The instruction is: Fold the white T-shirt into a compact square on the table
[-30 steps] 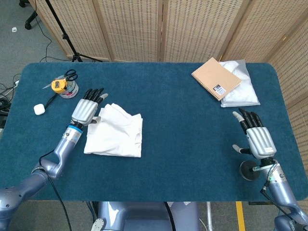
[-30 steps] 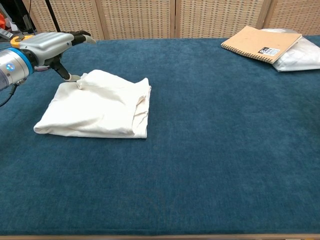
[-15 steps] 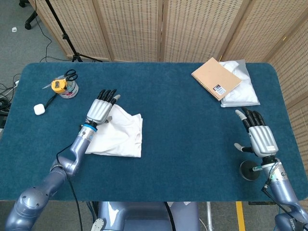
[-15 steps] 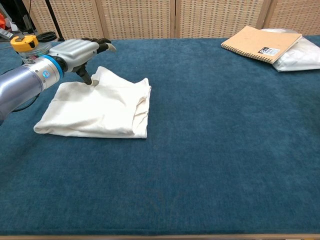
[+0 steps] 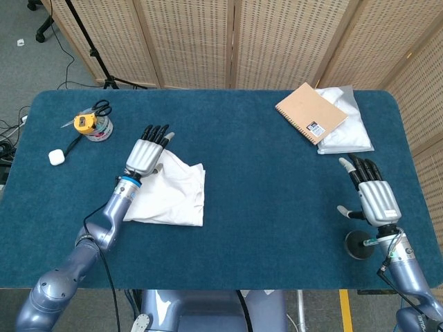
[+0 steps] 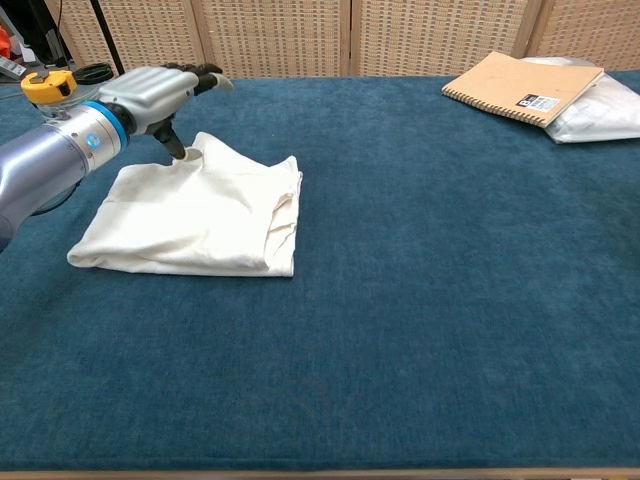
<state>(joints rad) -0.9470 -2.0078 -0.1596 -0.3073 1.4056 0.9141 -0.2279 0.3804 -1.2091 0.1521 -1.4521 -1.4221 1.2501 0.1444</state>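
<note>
The white T-shirt lies folded into a rough square on the left half of the blue table, its right edge showing stacked layers. My left hand hovers over the shirt's far left corner, fingers stretched flat and pointing away from me. Its thumb points down and touches the cloth at that corner. My right hand hovers open near the table's front right edge, far from the shirt, fingers spread; the chest view does not show it.
A brown spiral notebook lies on a white bagged bundle at the back right. A cup with scissors and a yellow tape measure and a small white case sit at the far left. A black round base stands by my right wrist.
My left hand moved right onto the shirt's far left corner. The right hand barely shifted.
</note>
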